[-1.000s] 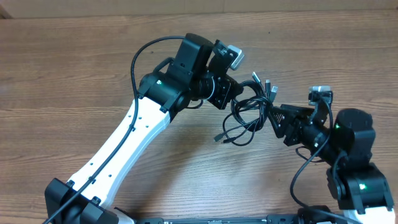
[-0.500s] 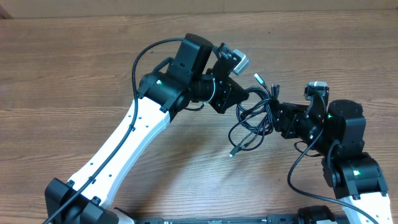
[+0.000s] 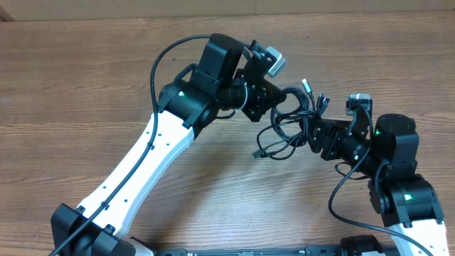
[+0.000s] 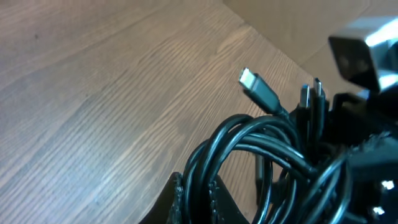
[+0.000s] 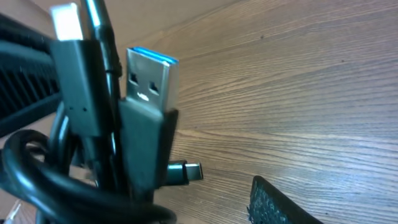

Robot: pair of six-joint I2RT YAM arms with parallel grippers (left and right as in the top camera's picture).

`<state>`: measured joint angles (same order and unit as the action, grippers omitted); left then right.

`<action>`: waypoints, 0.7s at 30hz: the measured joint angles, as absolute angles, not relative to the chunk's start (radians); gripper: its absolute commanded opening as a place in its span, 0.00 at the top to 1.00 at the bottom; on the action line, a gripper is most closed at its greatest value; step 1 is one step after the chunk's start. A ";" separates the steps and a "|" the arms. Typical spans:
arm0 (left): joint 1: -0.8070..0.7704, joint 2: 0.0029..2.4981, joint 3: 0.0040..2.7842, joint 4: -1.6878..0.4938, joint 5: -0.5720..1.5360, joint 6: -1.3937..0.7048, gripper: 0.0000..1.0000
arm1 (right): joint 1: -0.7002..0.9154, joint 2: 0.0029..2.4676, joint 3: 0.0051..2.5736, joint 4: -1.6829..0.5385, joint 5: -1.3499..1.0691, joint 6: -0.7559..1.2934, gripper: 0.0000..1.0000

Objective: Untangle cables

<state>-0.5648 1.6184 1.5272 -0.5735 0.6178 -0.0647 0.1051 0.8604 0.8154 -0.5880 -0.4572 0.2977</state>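
Over grainy wood table (image 3: pixel 85 85), glossy looped black cables (image 3: pixel 288 131) clamped by left gripper (image 3: pixel 281 107), right gripper (image 3: pixel 313 134) unclear.

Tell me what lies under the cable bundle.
Only bare wooden table shows through the loops of the cables. What lies beneath the left gripper and right gripper at the bundle's ends is covered.

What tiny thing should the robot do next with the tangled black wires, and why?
Probably close the right end effector on the strand by the silver USB plug. The left end effector pinches the cables, whose loops sit bunched between both arms, so a second grip could let them pull apart.
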 measured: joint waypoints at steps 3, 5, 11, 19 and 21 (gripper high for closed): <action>-0.561 1.618 1.527 -0.557 0.643 -0.072 0.96 | 0.105 0.876 0.815 -0.588 -0.432 0.281 0.44; -0.560 1.618 1.527 -0.554 0.667 -0.075 0.96 | 0.105 0.891 0.815 -0.587 -0.388 0.277 0.44; -0.540 1.618 1.527 -0.556 0.754 -0.079 0.96 | 0.107 0.939 0.817 -0.595 -0.222 0.272 0.44; -0.492 1.619 1.527 -0.590 0.833 -0.110 0.96 | 0.113 0.947 0.824 -0.630 -0.086 0.274 0.44; -0.476 1.619 1.527 -0.591 0.862 -0.118 0.96 | 0.117 0.947 0.831 -0.645 -0.052 0.288 0.44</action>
